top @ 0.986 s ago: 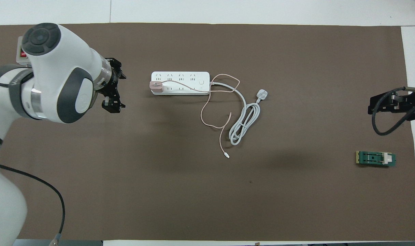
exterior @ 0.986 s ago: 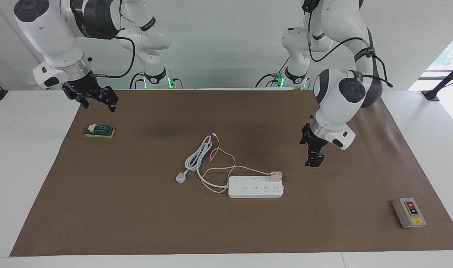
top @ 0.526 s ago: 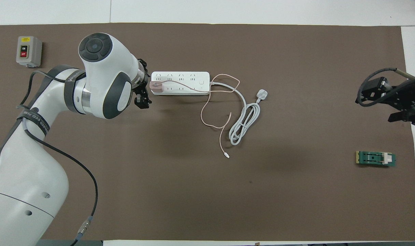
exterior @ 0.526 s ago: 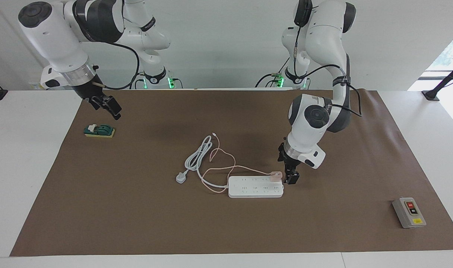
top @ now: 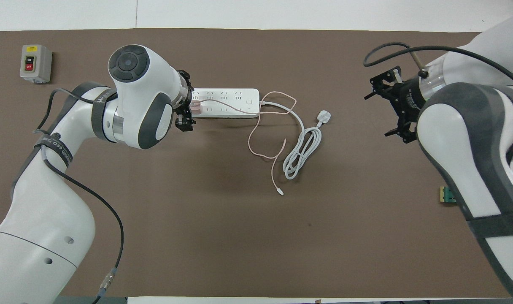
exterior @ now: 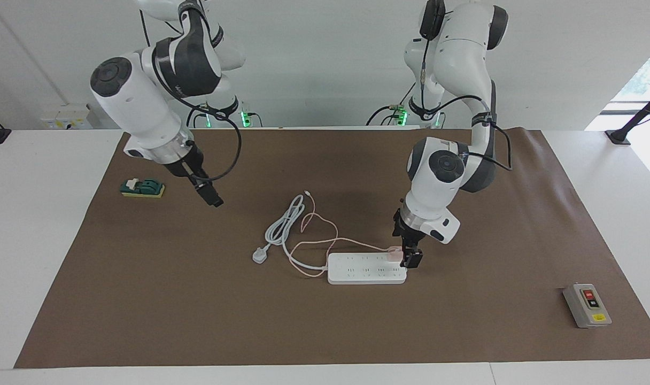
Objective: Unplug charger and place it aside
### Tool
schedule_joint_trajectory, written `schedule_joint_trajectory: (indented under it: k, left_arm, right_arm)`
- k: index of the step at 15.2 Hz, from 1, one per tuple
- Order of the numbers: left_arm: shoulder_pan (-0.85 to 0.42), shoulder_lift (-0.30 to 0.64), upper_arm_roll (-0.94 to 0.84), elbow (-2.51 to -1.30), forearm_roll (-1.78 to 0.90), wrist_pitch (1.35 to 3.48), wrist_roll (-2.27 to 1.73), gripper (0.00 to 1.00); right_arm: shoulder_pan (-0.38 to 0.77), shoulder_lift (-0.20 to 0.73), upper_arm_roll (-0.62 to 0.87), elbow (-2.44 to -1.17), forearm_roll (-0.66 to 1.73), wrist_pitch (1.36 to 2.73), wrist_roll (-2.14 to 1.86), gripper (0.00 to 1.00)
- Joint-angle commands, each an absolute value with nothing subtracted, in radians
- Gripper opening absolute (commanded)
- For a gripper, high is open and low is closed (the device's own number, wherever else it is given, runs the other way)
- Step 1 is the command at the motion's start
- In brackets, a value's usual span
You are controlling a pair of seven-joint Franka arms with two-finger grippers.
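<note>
Spread wide, my left gripper brackets the charger plugged into the power strip; at ten o'clock my right gripper hovers, fingers open.

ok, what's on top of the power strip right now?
The pink charger sits plugged in at the power strip's end, its cable trailing across the top. The open left tool is around it, covering part of it.

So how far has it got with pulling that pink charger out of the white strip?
Nothing is finished: the charger is plugged into the power strip. In hand: the left gripper is down at the charger with its jaws open around it, not yet closed. The right gripper hangs over bare mat. Left to do: grip, pull it out, set it aside.
</note>
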State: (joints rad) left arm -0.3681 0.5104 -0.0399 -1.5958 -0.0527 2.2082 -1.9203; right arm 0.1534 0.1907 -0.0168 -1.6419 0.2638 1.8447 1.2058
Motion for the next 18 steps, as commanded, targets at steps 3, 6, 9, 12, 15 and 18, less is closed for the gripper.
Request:
schedule_joint_trajectory:
  k: [3,6,9,12,15,18]
  left_arm:
    - [-0.383,0.523,-0.026,-1.592,-0.055,2.235,-1.934,0.83]
    - [-0.382,0.523,-0.026,-1.594,-0.054,2.233,-1.934,0.55]
    - [-0.380,0.523,-0.026,-1.597,-0.054,2.237,-1.934,0.22]
    - [-0.383,0.523,-0.025,-1.606,-0.049,2.243,-1.934,0.00]
    - [-0.383,0.523,-0.025,-1.608,-0.046,2.247,-1.933,0.00]
    - [-0.383,0.523,-0.025,-1.623,-0.044,2.267,-1.922,0.00]
  right_arm:
    - [0.251,0.336,-0.017,-1.592,0.435,2.044,1.463,0.98]
    - [0.291,0.486,-0.017,-1.430,0.456,2.051,1.518,0.98]
    - [0.322,0.586,-0.017,-1.315,0.474,2.046,1.594,0.98]
    - [0.328,0.665,-0.017,-1.217,0.508,2.060,1.634,0.98]
    - [0.348,0.693,-0.017,-1.204,0.518,2.071,1.646,0.98]
    - [0.383,0.706,-0.015,-1.213,0.526,2.060,1.644,0.98]
